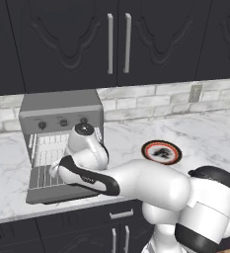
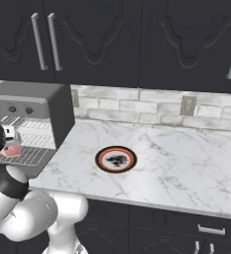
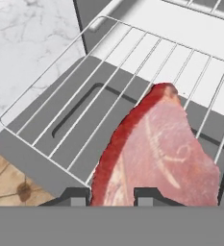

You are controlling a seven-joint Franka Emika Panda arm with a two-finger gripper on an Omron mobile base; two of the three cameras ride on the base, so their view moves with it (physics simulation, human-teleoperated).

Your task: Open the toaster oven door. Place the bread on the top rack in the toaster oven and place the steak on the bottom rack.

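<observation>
The grey toaster oven (image 1: 62,106) (image 2: 37,96) stands open on the left of the counter. Its door (image 1: 57,195) (image 3: 27,149) is folded down flat, and a light wire rack (image 3: 84,96) reaches out over it. My gripper (image 2: 8,141) (image 3: 113,197) hangs in front of the oven's mouth, low over that rack. It is shut on the steak (image 3: 156,153) (image 2: 11,150), a pinkish-red slab with a darker red edge that sticks out from between the fingers and tilts over the wires. The bread is out of view.
A red-rimmed plate (image 1: 145,148) (image 2: 101,156) with a dark centre lies on the marble counter to the right of the oven. Dark wall cabinets hang above, and a brick backsplash with an outlet (image 2: 188,105) runs behind. My arm's wrist blocks the oven's front in the left base view.
</observation>
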